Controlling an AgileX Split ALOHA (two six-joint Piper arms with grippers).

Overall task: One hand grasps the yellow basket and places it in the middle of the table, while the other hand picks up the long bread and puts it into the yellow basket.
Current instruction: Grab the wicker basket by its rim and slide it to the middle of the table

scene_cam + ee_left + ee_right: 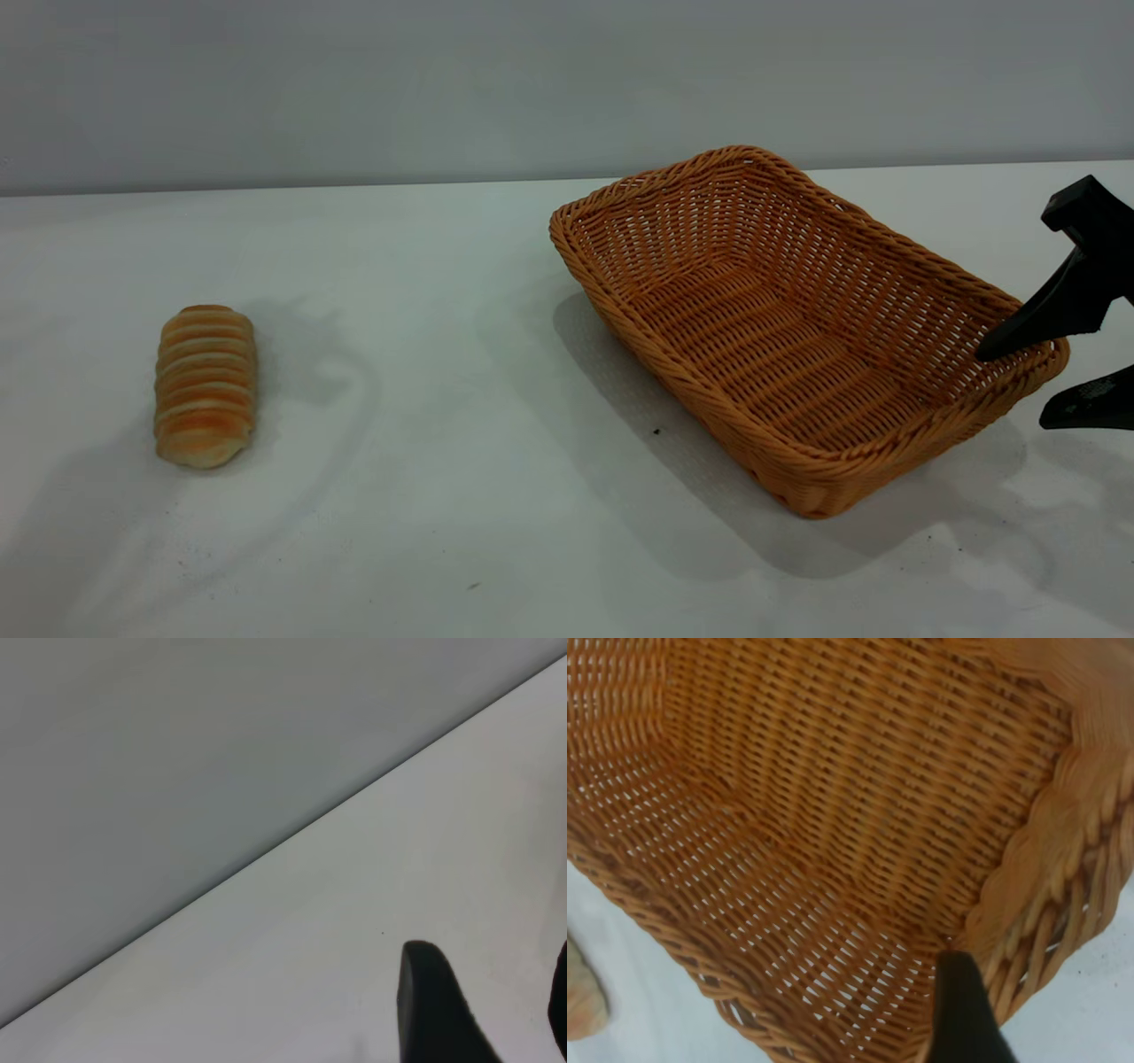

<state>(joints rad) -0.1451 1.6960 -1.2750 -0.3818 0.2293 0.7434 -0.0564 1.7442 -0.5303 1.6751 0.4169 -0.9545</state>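
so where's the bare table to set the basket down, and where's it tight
The widest bare stretch of the table lies between the long bread and the yellow basket. The near strip in front of both is bare too. It is tight at the basket's right corner, where the open right claw straddles the rim.

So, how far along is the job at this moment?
Nothing looks finished. In hand: the right pincer is open astride the yellow basket at its right corner, one finger inside the rim, one outside. The basket sits right of centre on the table. The long bread lies untouched far left; the left pincer is over bare table.
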